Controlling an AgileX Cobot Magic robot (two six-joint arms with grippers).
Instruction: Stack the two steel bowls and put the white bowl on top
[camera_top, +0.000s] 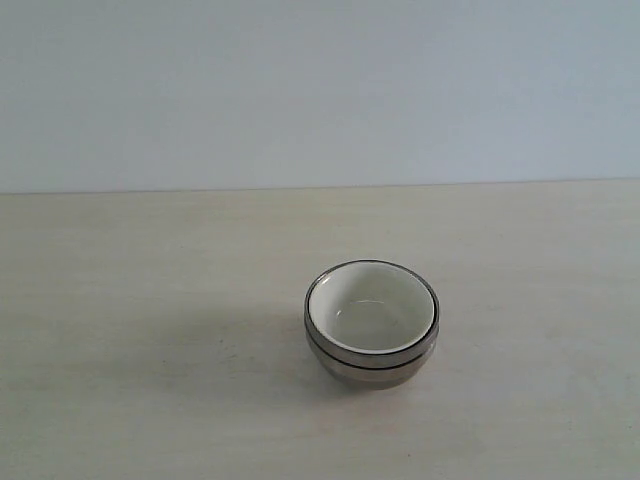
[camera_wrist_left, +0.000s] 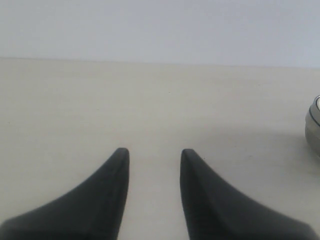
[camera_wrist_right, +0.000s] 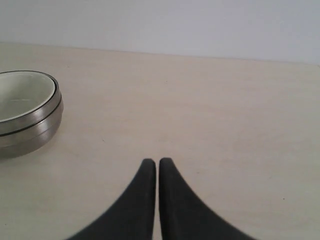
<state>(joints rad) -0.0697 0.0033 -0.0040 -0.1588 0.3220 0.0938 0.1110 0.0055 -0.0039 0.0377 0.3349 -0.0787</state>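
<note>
The two steel bowls sit nested one inside the other on the table, right of centre in the exterior view. The white bowl rests inside the upper one, its cream inside showing. The right wrist view has the same stack with the white bowl in it, well off to one side of my right gripper, which is shut with nothing held. My left gripper stands open over bare table, and only the steel edge of the stack shows at that frame's border. Neither gripper appears in the exterior view.
The pale wooden table runs back to a plain light wall. Nothing else stands on it in any view.
</note>
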